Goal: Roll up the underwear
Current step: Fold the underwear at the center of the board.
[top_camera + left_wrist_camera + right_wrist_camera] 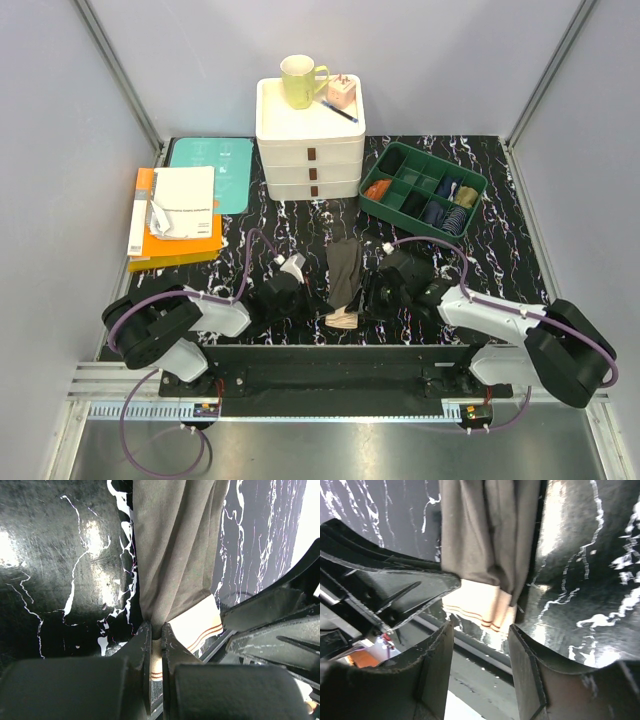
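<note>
Black marble table [500, 260]. 1 brown underwear [345, 272] lay in long folded strip, centre of top view. Left gripper [156, 630] pinched beige waistband [200, 627] tight. Right gripper [480, 632] jaws apart, holding nothing, waistband just ahead.

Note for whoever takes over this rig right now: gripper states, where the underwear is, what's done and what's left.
Left gripper: shut on one edge of the beige waistband of the olive-brown underwear.
Right gripper: open, jaws either side of the waistband's other end, not gripping.
Underwear: folded into a narrow strip on the black marbled tabletop between the arms, waistband toward the bases.
Done: lengthwise fold.
Left: roll it up from the waistband; no roll started yet.
</note>
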### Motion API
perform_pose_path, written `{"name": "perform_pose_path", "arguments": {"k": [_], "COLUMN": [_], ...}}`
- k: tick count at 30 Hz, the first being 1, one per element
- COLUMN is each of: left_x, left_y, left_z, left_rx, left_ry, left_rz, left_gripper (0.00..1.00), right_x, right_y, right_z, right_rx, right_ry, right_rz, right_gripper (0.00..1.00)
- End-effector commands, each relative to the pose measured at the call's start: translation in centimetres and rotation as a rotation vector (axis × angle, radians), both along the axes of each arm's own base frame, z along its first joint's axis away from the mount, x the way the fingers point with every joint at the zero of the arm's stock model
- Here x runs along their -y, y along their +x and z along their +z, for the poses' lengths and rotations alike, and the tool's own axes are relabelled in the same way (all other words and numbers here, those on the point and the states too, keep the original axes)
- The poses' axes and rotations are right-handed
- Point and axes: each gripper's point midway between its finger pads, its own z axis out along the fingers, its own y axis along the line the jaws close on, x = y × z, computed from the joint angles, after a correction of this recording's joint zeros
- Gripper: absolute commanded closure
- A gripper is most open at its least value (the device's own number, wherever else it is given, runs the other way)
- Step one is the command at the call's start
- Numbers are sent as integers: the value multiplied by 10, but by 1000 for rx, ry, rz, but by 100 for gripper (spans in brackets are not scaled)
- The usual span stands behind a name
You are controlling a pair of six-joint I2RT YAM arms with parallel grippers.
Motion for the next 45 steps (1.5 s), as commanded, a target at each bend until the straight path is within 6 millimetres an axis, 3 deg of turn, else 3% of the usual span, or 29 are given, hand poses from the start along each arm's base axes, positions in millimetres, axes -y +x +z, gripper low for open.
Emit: {"name": "perform_pose_path", "arguments": {"k": [1, 10, 21, 28, 32, 33, 34, 40, 43, 45], "left_x": [-7, -6, -6, -5, -5, -6, -6, -12, -14, -15], "left_y": [-10, -11, -12, -12, -11, -12, -12, -11, -12, -12], "left_z": [-17, -16, -16, -14, -13, -15, -15, -19, -21, -23], "left_rx": [-40, -37, -34, -26, -25, -29, -30, -48, -55, -63], "left_ry": [61, 62, 63, 62, 61, 66, 69, 96, 103, 107], "left_rz": [-18, -19, -22, -23, -20, -19, -14, 16, 24, 29], "left_gripper": [100, 100, 100, 100, 100, 100, 100, 100, 100, 100], "right_x": [-12, -4, -11, -13, -15, -16, -16, -11, -8, 0], "right_y": [-3, -6, 3, 4, 4, 3, 3, -7, -14, -21], "right_z": [3, -9, -1, -15, -21, -21, -18, 0, -3, -16], "right_rx": [-37, -52, -10, -22, -36, -38, -33, -22, -52, -89], "right_ry": [53, 25, 60, 40, 32, 35, 40, 5, 1, -24], "right_rz": [-17, -49, -58, -48, -34, -31, -29, -32, -67, -83], "right_gripper": [47, 51, 57, 63, 81, 87, 100, 100, 100, 100]}}
